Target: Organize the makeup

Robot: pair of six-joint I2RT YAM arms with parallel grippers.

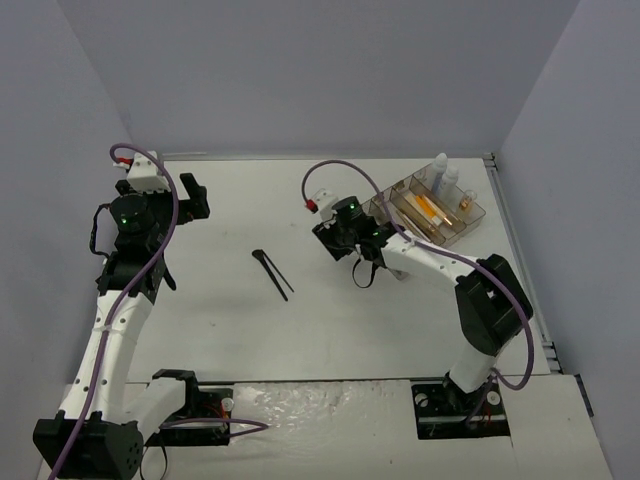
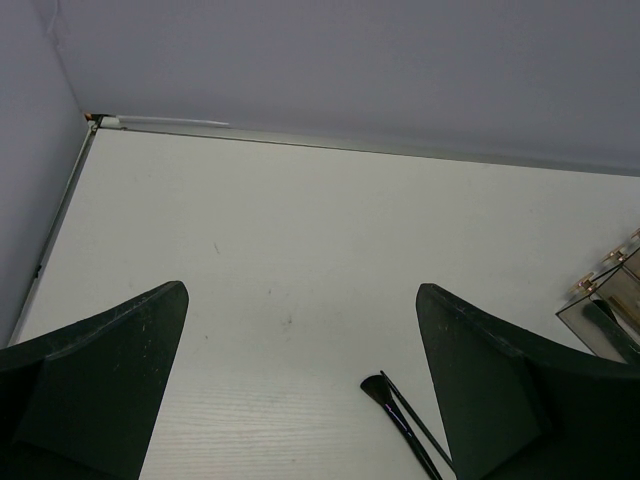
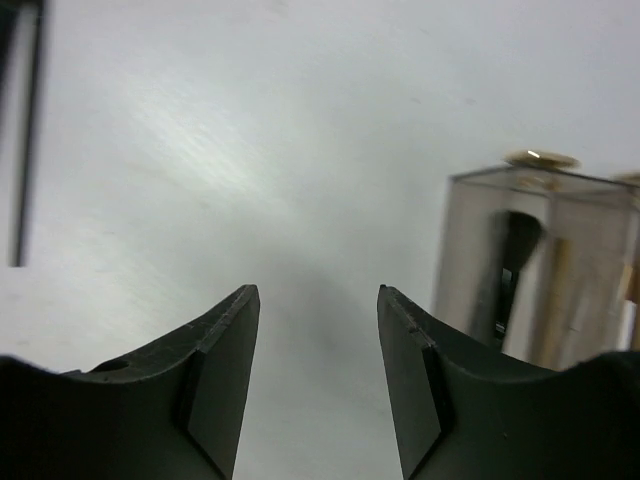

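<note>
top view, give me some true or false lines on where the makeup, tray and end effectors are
1. Two black brushes lie on the bare table, outside the tray. True.
2. The right end effector is gripping a brush. False: its jaws are apart with nothing between them.
3. White bottles stand at the tray's far end. True.
4. The tray sits on the left arm's side of the table. False: it is at the far right, close to the right end effector.
5. The left end effector is open and holds nothing. True.
</note>
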